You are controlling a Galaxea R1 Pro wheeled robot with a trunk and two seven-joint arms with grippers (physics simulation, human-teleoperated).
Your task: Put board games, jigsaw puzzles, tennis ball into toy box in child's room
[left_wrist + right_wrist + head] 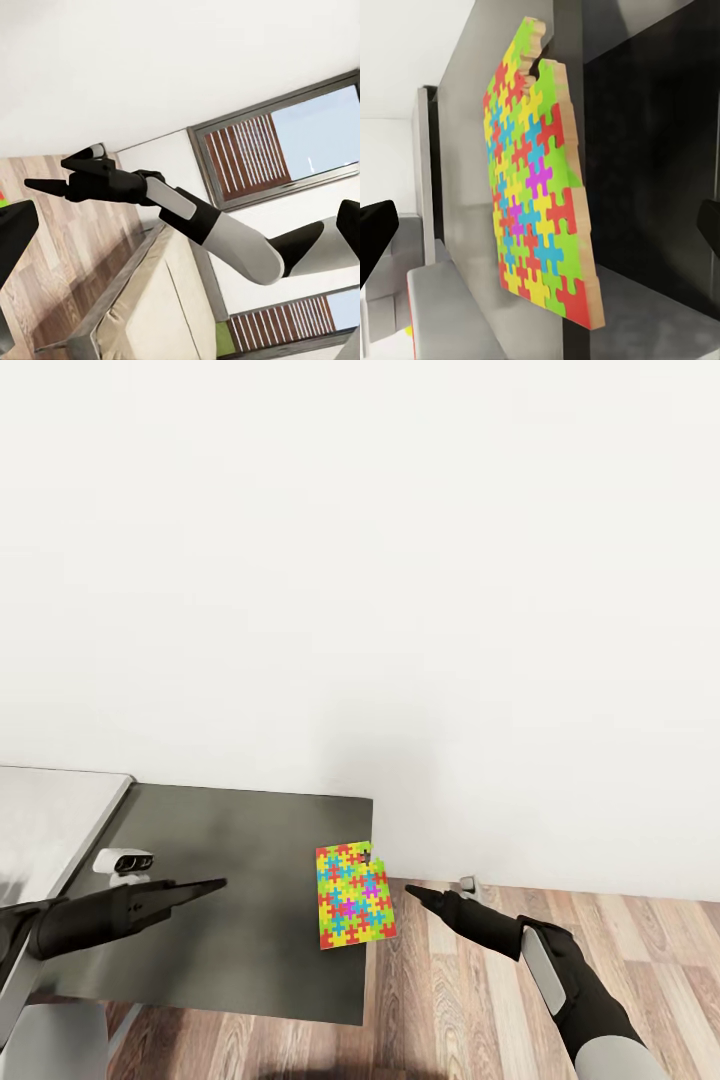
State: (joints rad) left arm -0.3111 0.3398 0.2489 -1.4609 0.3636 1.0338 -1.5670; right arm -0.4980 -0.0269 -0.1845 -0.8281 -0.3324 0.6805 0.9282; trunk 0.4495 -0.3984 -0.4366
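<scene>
At far left in the head view lies a strip of pale grey, faintly glossy table [50, 810]. Against it sits a lower cabinet [250, 960] with a dark olive-grey, matt top and square corners. The small white object [124, 861] near the cabinet's left edge is the camera on the left gripper.

The left gripper [205, 887] reaches in over the cabinet, its black tapered fingers spread wide apart, nothing between them. In its own wrist view a dark finger shows at each side border, with a wide gap between them.

Further right, a jigsaw puzzle [354, 896] lies on the cabinet's right edge, its right side overhanging a little. It is a thin flat slab of interlocked pieces in red, yellow, green, blue and magenta, with one piece missing at a corner. The right wrist view shows the puzzle [540, 180] close up: a pale wood-coloured rim and a notched outline.

The right gripper [418, 895] hovers just beside the puzzle, apart from it, over wood-plank floor [560, 930]. In the left wrist view its fingers [45, 184] are slim, black and spread apart, holding nothing. In the same view are a beige bed [150, 315] with a grey frame and a grey-framed window [277, 146] with reddish slats. A plain white wall [360, 560] stands behind everything.
</scene>
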